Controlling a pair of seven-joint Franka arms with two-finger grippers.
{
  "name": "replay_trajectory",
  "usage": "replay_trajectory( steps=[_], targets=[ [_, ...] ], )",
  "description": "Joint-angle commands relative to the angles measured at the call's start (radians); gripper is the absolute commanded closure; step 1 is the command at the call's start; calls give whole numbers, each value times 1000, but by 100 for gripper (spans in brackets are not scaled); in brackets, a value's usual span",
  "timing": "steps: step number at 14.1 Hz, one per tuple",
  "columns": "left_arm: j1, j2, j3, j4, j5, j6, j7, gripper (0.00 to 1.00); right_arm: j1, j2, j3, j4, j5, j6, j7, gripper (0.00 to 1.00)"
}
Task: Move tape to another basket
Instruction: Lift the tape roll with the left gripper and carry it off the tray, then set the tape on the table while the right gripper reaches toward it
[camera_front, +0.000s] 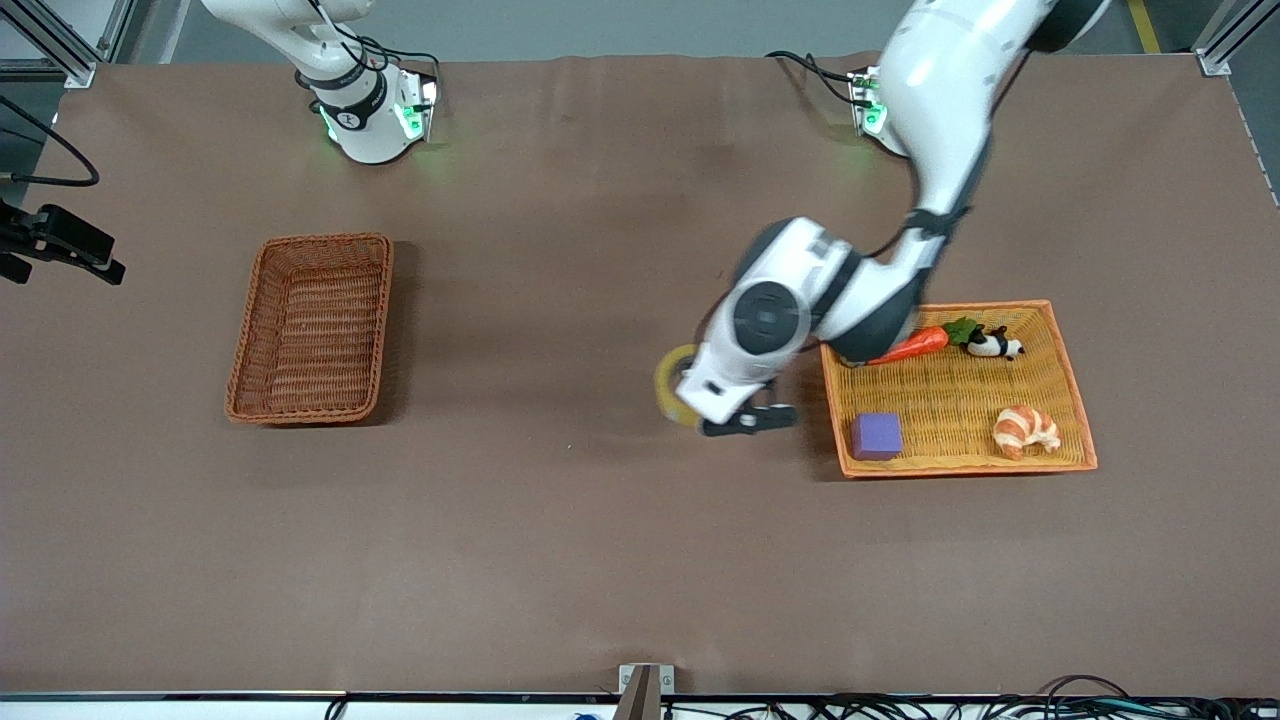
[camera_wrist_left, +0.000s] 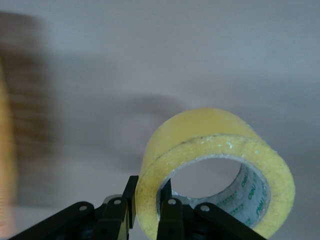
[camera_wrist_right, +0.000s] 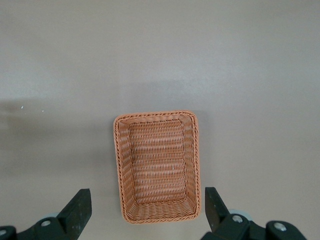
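Left claw (camera_front: 745, 420) grips the thick yellowish translucent ring of tape (camera_front: 673, 385) by its wall, one finger inside the grey core and one outside, and holds it in the air over bare brown surface (camera_front: 600, 560) just beside the wide, shallow orange-yellow woven tray (camera_front: 1075, 380). By my reading this is the carry step: the roll is out of the tray and must now travel toward the right arm's end, to the deep reddish-brown wicker basket (camera_front: 312, 328), well apart from the claw, then be lowered inside before release. Right claw (camera_wrist_right: 148, 212) waits with its fingers spread wide, high over that basket. The left wrist view shows the pinch on the roll (camera_wrist_left: 215, 170); the right wrist view shows the basket (camera_wrist_right: 157, 167) has nothing in it
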Motion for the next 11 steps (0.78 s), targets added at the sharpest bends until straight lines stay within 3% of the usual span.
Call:
replay_trajectory(
  steps=[1,4,5,6,7,11],
  targets=[
    [-83,133,8,95,-13,140,-177,100,-25,-10,17,-12,4,5,-9,0],
    [-157,184,8,106,-37,217,-262,98,-25,-10,17,-12,4,5,-9,0],
    [-168,189,9,105,-53,222,-264,90,-25,-10,17,-12,4,5,-9,0],
    [-178,192,11,102,-56,221,-270,63,-25,-8,17,-12,4,5,-9,0],
    [-178,193,12,100,-55,221,-274,1,-25,-8,17,-12,4,5,-9,0],
    [-151,128,46,99,-24,169,-261,0,-22,-5,17,-12,7,5,-9,0]
  ],
)
